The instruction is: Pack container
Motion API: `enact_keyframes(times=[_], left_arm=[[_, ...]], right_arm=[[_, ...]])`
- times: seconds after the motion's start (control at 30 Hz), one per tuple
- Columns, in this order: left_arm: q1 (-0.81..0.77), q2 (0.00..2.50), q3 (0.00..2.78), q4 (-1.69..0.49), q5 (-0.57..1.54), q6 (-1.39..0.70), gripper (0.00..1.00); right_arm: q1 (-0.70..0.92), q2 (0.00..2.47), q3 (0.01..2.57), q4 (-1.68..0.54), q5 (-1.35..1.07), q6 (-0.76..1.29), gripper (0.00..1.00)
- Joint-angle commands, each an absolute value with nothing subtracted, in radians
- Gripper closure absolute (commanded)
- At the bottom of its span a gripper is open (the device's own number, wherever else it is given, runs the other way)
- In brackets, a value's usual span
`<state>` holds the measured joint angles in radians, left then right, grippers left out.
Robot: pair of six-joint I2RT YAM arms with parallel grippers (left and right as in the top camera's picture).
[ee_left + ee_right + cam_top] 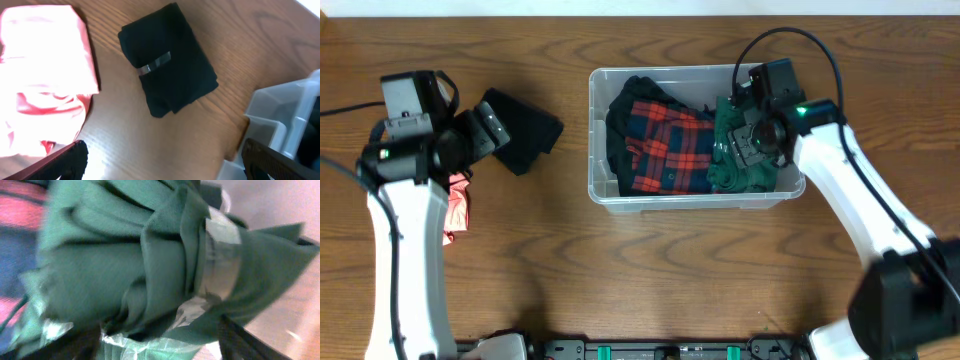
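At the left edge of the wooden desk point(650, 270) a pink folded garment point(455, 205) lies partly under the left arm. The left gripper point(490, 126) hangs just beside it with its fingers spread wide and nothing between them. Just right of that sits a black folded garment point(170, 75), bound by a strip of clear tape point(155, 64) and lying flat on the wood, apart from the pink one. Further right, near the far edge and a little right of the middle, stands the container point(595, 130). It is a clear rectangular plastic bin with rounded corners and pale, see-through walls, much larger than any one garment. It sits level with its open top facing up, and its long axis runs left to right, parallel to the far edge. Its left and middle part holds a red and navy plaid garment point(665, 140) on dark cloth. Its right end holds a green garment point(740, 170) wrapped in clear tape point(222, 255). The right gripper point(756, 142) is down over this green bundle with cloth between its fingers, and I cannot tell whether it grips
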<state>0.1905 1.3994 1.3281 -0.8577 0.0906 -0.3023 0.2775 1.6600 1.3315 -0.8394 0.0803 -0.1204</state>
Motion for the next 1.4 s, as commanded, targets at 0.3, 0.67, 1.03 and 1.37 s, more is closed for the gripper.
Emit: enact_keyframes(times=[0.3, 0.67, 1.03, 1.37], left_arm=[[0.313, 1.82, 1.329, -0.62, 0.361, -0.218, 0.01], [0.323, 2.017, 1.329, -0.407, 0.617, -0.198, 0.6], [0.323, 1.899, 1.329, -0.41, 0.646, -0.195, 0.94], [0.297, 1.547, 1.329, -0.521, 0.649, -0.195, 0.94]], right_arm=[[0.221, 1.256, 1.328, -0.857, 0.087, -0.12, 0.12], [0.155, 1.229, 1.328, -0.879, 0.086, -0.109, 0.13], [0.155, 1.229, 1.328, -0.88, 0.086, -0.109, 0.14], [0.155, 1.229, 1.328, -0.886, 0.086, -0.109, 0.14]])
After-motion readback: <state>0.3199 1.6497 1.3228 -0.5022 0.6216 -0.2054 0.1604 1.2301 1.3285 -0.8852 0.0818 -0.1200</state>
